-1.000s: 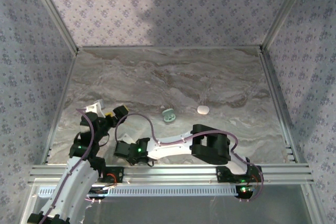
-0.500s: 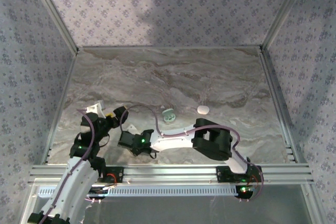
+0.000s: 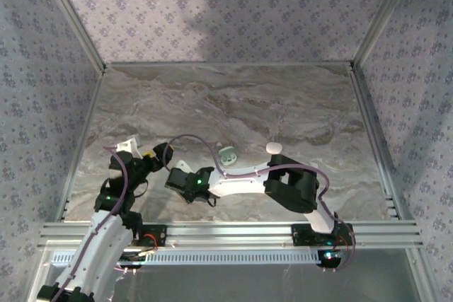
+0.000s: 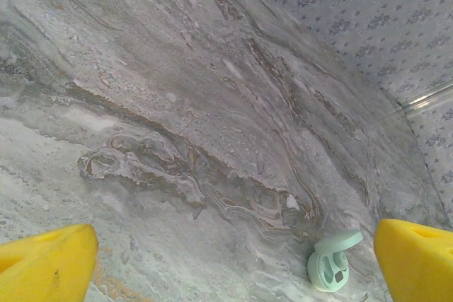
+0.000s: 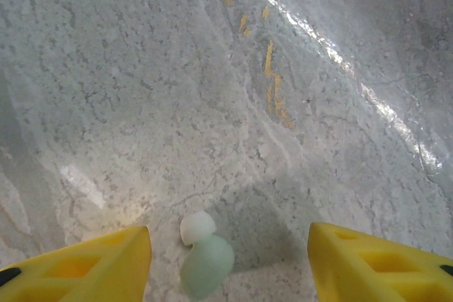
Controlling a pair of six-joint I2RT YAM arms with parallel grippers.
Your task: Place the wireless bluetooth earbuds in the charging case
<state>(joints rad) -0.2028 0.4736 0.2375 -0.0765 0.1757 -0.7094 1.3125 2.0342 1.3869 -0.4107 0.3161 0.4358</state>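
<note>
Earbud on counter
Right claw open around it, not holding it. Left claw wide open, holding nothing.

Left wrist view: left gripper, both yellow fingers run off the bottom edge and the sides, so just the inner tips show. The wells of the open mint charging case are too small to tell whether they are filled.

Right wrist view: right gripper, fingers cut off likewise. The earbud is fairly sharp and its shape is clear.

Top view: the white pod is too small to tell whether it is open or closed. The left arm is cut off at the bottom edge.
</note>
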